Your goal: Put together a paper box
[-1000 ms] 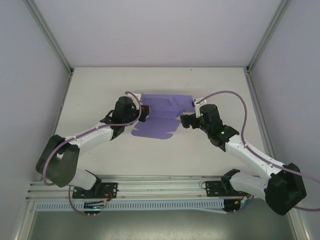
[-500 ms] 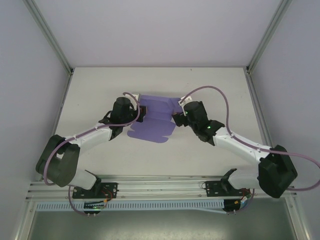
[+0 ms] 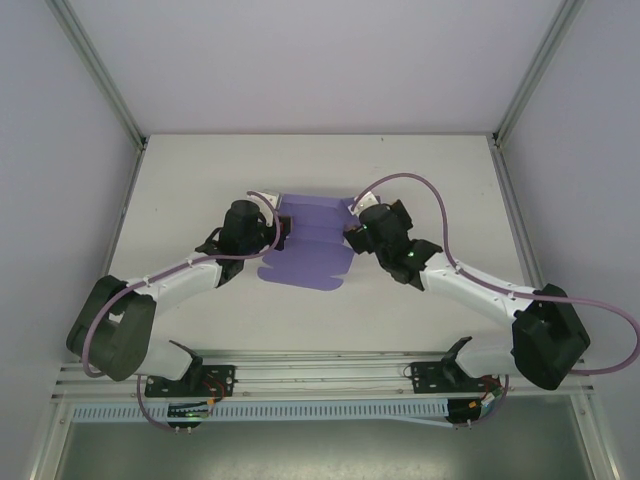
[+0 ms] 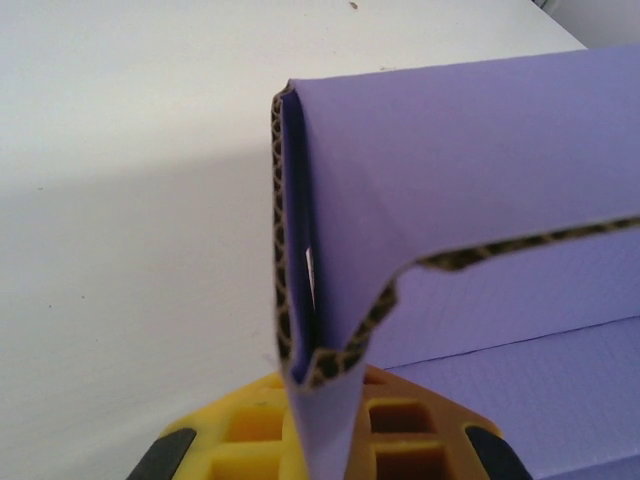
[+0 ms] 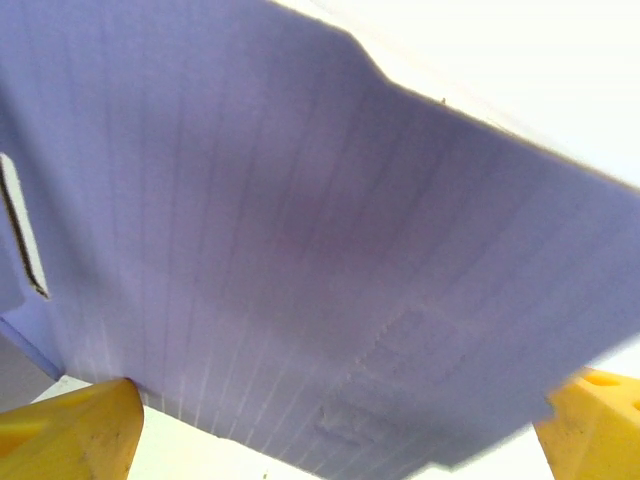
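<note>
White tabletop [image 3: 200,180] carries the paper box [image 3: 310,258] mid-table between the two arms, most of it a flat purple sheet. Its left side wall is folded up and doubled over, and the left gripper [image 3: 284,226] is clamped on that fold. The right gripper [image 3: 352,238] stands wide apart at the opposite flap, gripping nothing. Most folding and tab-locking looks undone

Left arm [image 3: 175,275] and right arm [image 3: 480,295] are built alike — white links, black joint housings. Mauve cables [image 3: 405,177] are looped alongside; yellow fingers [image 5: 70,430] are fitted.
</note>
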Tool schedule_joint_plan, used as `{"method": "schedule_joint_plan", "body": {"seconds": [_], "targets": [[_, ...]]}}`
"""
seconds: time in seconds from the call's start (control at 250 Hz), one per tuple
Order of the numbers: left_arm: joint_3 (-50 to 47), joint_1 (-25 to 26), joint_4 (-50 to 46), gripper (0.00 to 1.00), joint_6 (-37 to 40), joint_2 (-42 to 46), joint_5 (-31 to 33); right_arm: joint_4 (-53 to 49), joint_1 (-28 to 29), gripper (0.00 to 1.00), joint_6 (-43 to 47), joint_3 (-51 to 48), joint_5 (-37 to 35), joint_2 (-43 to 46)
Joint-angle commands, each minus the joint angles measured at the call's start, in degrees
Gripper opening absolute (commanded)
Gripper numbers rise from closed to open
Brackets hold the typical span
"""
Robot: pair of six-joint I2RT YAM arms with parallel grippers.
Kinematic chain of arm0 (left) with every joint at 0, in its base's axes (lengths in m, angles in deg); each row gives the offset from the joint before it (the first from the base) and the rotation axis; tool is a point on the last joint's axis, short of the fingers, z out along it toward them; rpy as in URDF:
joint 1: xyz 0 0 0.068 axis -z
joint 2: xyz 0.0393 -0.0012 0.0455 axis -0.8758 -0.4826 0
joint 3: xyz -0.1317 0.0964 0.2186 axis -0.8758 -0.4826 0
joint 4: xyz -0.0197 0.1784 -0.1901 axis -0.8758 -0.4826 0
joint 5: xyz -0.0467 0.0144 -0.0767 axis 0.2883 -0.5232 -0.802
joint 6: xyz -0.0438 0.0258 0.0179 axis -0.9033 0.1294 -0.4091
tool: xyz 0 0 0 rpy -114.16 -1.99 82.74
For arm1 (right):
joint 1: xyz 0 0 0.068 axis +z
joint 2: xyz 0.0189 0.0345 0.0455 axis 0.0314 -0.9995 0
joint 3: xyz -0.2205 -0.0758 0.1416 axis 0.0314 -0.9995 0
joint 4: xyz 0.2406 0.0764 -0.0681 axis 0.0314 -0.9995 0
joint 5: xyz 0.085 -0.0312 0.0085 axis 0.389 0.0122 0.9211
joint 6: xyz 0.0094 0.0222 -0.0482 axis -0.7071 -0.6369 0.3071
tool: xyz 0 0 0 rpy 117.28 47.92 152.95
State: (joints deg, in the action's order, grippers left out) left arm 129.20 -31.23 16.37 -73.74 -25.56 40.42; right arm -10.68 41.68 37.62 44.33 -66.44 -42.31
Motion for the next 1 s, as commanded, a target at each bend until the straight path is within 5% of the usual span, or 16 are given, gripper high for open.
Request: {"method": "schedule_joint_plan", "body": {"seconds": [0.0, 0.396, 0.723, 0.831, 0.995], "targets": [[0.32, 1.11, 0.70, 0.00, 1.24, -0.22, -3.93, 1.28, -0.20, 0.99, 0.53, 2.62, 5.52, 1.02], [1.16, 1.13, 1.97, 0.00, -0.79, -0.88, -6.95, 4.47, 1.05, 0.99, 7.07, 5.76, -0.02, -6.52], [3.23, 1.20, 0.53, 0.00, -5.52, -3.46, -4.17, 19.20, 5.82, 0.99, 2.28, 7.55, -21.48, -15.30], [4.30, 1.19, -1.83, 0.00, -6.74, -4.35, -0.12, 16.54, 5.85, 0.99, -0.75, 6.22, -19.68, -12.53], [4.76, 1.20, -2.82, 0.00, -7.93, -5.54, 2.03, 7.54, 4.63, 0.99, -3.21, 0.29, -7.85, 1.66]]}}
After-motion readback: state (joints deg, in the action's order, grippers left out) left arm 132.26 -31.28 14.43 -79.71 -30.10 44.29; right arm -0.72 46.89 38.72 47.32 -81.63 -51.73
